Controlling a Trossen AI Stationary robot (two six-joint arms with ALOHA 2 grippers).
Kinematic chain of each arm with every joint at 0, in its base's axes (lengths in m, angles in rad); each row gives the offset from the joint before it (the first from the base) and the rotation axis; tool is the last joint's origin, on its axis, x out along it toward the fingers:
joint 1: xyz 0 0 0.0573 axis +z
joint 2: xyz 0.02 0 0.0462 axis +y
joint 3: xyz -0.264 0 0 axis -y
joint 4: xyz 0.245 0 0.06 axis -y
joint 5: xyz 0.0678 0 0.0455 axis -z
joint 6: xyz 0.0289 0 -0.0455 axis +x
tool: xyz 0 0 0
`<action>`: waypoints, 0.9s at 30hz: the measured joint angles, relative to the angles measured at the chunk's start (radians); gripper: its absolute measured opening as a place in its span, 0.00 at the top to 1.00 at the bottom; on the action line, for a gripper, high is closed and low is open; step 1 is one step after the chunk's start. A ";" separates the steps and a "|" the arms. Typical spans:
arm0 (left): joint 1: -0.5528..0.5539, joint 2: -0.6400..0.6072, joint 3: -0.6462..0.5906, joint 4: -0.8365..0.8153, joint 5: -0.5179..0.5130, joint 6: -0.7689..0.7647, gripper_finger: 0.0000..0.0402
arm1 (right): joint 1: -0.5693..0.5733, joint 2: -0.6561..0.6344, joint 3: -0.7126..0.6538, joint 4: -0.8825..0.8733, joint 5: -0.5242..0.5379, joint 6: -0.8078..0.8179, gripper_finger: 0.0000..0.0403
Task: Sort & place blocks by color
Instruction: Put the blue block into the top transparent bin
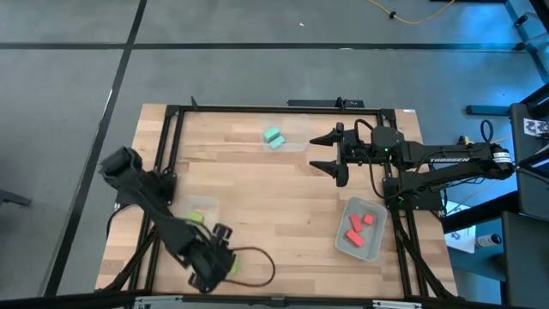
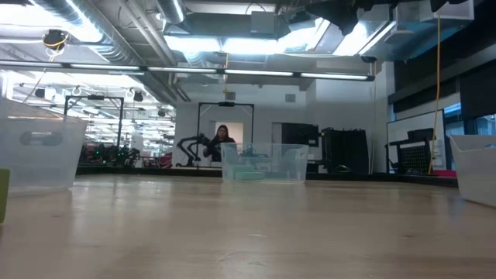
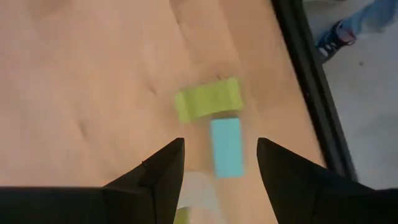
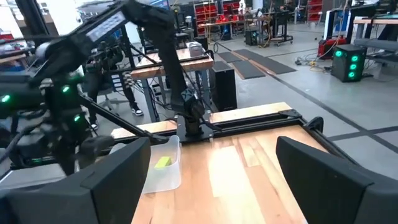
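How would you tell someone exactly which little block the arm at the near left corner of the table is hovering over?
Start at the wooden table and find its near left corner, where the left gripper hangs with its fingers open. Framed between those fingers lies the teal block, flat on the wood. Right beside it is a lime block lying crosswise; colour sets the teal one apart.

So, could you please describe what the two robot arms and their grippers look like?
Both arms are dark, jointed metal. The right arm has white lettering, a green light and black cables. The right gripper and left gripper have dark, tapering, wedge-shaped fingers. A black cable loops beside the left arm.
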 joint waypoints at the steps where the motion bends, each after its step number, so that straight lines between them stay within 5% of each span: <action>1: -0.010 0.027 0.014 -0.006 0.007 -0.025 0.52 | 0.000 0.000 0.000 0.000 0.000 -0.001 0.13; 13: -0.039 0.221 0.035 0.008 0.067 -0.129 0.52 | 0.000 0.000 0.000 0.000 0.000 -0.011 0.13; 27: -0.037 0.253 -0.025 0.016 0.050 -0.127 0.52 | 0.000 0.000 0.000 -0.001 0.001 -0.022 0.13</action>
